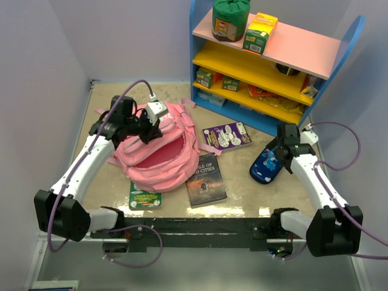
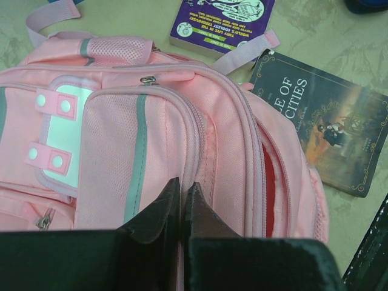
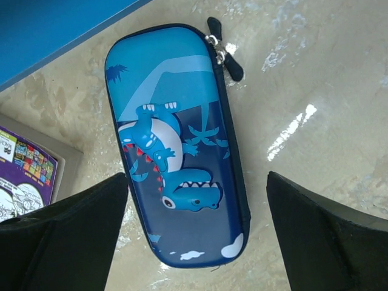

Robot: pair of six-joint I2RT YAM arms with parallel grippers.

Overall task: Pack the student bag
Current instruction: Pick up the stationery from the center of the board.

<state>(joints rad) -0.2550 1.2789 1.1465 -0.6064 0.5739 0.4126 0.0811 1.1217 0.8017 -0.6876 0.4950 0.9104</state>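
Note:
The pink student bag (image 1: pixel 159 168) lies left of centre, its main compartment gaping and showing red lining. My left gripper (image 1: pixel 147 129) is shut on the bag's fabric at the top edge of the opening. In the left wrist view its jaws (image 2: pixel 183 185) pinch pink fabric beside the front pocket of the bag (image 2: pixel 151 121). My right gripper (image 1: pixel 277 153) is open and hangs over a blue dinosaur pencil case (image 1: pixel 265 166). In the right wrist view the case (image 3: pixel 176 115) lies flat between the spread fingers of the gripper (image 3: pixel 197 176), not touched.
A dark "Tale of Two Cities" book (image 1: pixel 206 179) lies right of the bag. A purple book (image 1: pixel 227 136) lies behind it, partly under a bag strap. A green booklet (image 1: pixel 144 197) lies under the bag's near edge. A blue shelf unit (image 1: pixel 267 66) stands at the back right.

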